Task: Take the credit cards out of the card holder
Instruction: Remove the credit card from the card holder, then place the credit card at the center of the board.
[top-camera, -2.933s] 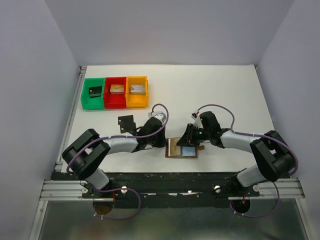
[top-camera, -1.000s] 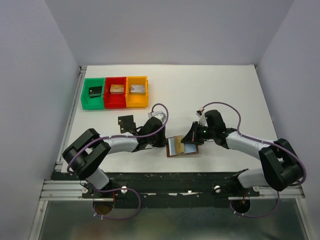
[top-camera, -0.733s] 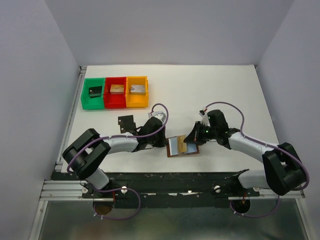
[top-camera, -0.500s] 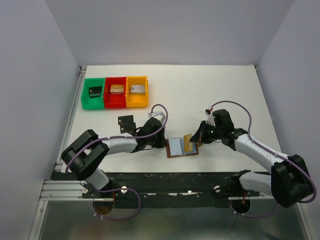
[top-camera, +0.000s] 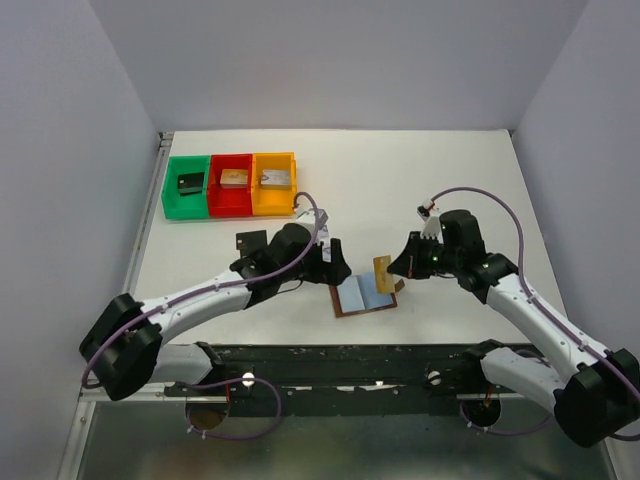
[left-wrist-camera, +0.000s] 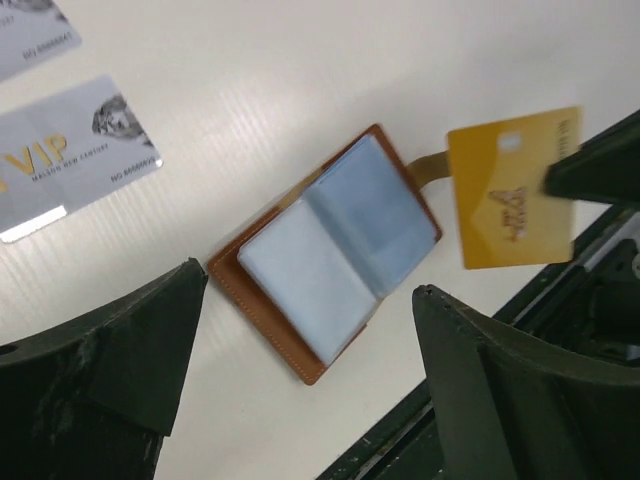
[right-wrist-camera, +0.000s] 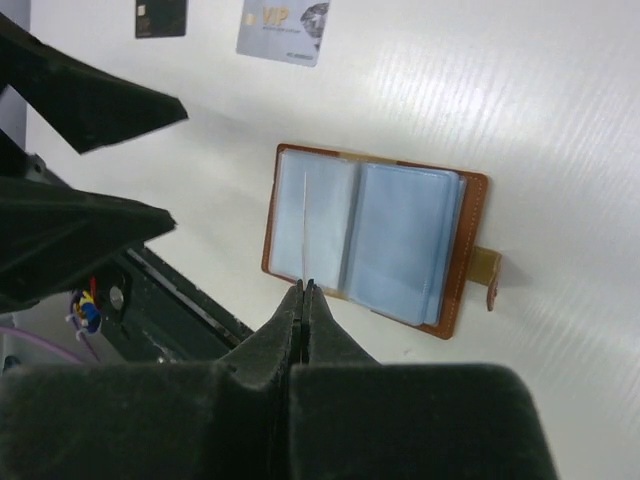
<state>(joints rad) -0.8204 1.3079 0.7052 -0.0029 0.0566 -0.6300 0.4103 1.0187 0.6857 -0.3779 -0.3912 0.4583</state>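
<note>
The brown card holder (top-camera: 362, 296) lies open on the table, its pale blue sleeves (left-wrist-camera: 340, 255) facing up. My right gripper (top-camera: 398, 272) is shut on the gold credit card (top-camera: 384, 273), holding it in the air over the right half of the holder. In the right wrist view that gold card (right-wrist-camera: 303, 225) shows edge-on above the shut tips (right-wrist-camera: 303, 286). My left gripper (left-wrist-camera: 310, 283) hovers open over the card holder, touching nothing. A grey VIP card (left-wrist-camera: 75, 155) and a black card (top-camera: 250, 241) lie on the table to the left.
Green (top-camera: 186, 186), red (top-camera: 231, 184) and orange (top-camera: 273, 182) bins stand in a row at the back left, each with a small block inside. The table's near edge and the black rail (top-camera: 340, 352) run just below the card holder.
My right gripper has drawn the gold card out of the holder and carried it up to the right. My left gripper has opened and lifted away from the holder.
</note>
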